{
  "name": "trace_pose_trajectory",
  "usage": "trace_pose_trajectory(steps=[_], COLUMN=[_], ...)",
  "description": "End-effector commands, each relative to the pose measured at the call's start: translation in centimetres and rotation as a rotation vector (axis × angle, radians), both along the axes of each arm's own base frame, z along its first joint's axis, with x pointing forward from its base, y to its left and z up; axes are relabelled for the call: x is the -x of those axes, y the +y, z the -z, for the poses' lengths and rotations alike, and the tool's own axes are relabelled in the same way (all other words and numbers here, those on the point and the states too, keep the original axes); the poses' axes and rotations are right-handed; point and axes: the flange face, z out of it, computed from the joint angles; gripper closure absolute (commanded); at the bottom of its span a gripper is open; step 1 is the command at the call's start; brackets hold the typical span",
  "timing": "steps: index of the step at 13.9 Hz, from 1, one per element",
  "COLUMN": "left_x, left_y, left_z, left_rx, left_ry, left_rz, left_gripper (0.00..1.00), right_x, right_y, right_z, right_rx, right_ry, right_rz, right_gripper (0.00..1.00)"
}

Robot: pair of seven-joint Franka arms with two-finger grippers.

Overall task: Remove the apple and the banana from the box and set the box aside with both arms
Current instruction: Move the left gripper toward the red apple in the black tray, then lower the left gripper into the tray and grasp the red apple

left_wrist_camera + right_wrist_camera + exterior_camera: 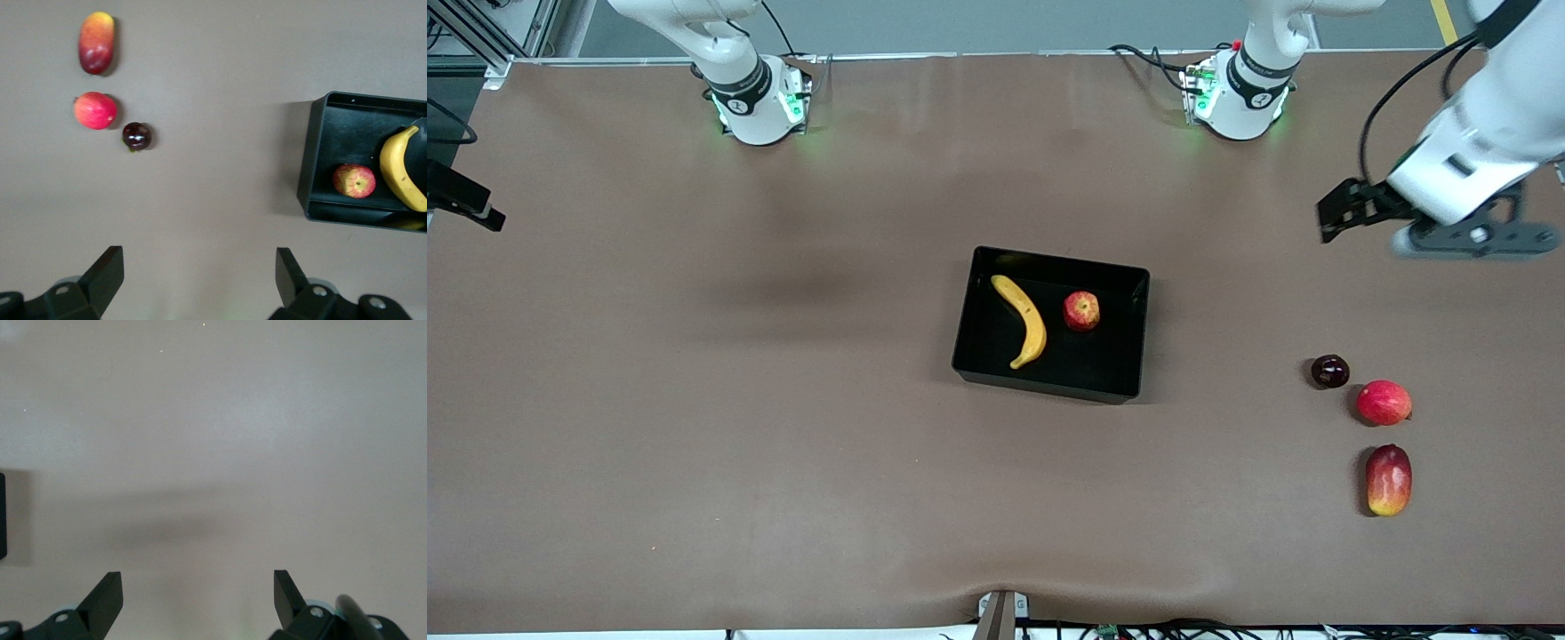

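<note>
The black box (1120, 378) stands in the middle of the table. A yellow banana (1023, 322) and a small red apple (1081, 311) lie side by side in it. The left wrist view also shows the box (313, 160), the banana (400, 172) and the apple (354, 181). My left gripper (1338, 213) hangs open and empty in the air over bare table toward the left arm's end, apart from the box. The open fingers (107, 270) frame only tabletop. My right gripper (198, 587) is open and empty over bare table toward the right arm's end. Only the box's edge (2, 515) shows in its view.
Three loose fruits lie in a row toward the left arm's end, nearer the front camera than the box: a small dark fruit (1330, 371), a pinkish-red round fruit (1384, 402) and a red-and-yellow mango (1389, 480). Both arm bases (758, 105) stand along the table's back edge.
</note>
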Motion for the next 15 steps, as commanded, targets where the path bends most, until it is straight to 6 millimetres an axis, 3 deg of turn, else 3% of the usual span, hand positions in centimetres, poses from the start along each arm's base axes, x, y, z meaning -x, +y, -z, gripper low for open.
trace_pose_trajectory(steps=[1, 5, 7, 10, 12, 15], left_x=[-0.3, -0.3, 0.9, 1.9, 1.8, 2.2], left_y=[-5.9, -15.7, -19.9, -23.2, -24.1, -25.1], left_z=[3.0, 11.1, 15.6, 22.7, 26.9, 31.3], left_rx=[0.008, -0.002, -0.021, -0.053, -0.058, -0.045], left_ry=[0.006, -0.004, -0.025, 0.014, 0.041, 0.049], left_rz=[-0.048, -0.136, -0.129, -0.135, -0.131, -0.133], left_gripper=[0.00, 0.00, 0.00, 0.00, 0.00, 0.00], right_x=[0.3, 0.1, 0.1, -0.1, -0.1, -0.1], right_y=[-0.5, -0.6, -0.6, -0.3, -0.5, -0.5], right_z=[-0.2, 0.1, 0.0, 0.3, 0.3, 0.2], right_rx=[0.005, 0.005, 0.005, 0.007, 0.005, 0.006], right_ry=[-0.005, 0.001, 0.000, 0.001, 0.001, 0.000], right_rz=[0.015, 0.018, 0.019, 0.008, 0.011, 0.011], right_gripper=[0.00, 0.00, 0.00, 0.00, 0.00, 0.00])
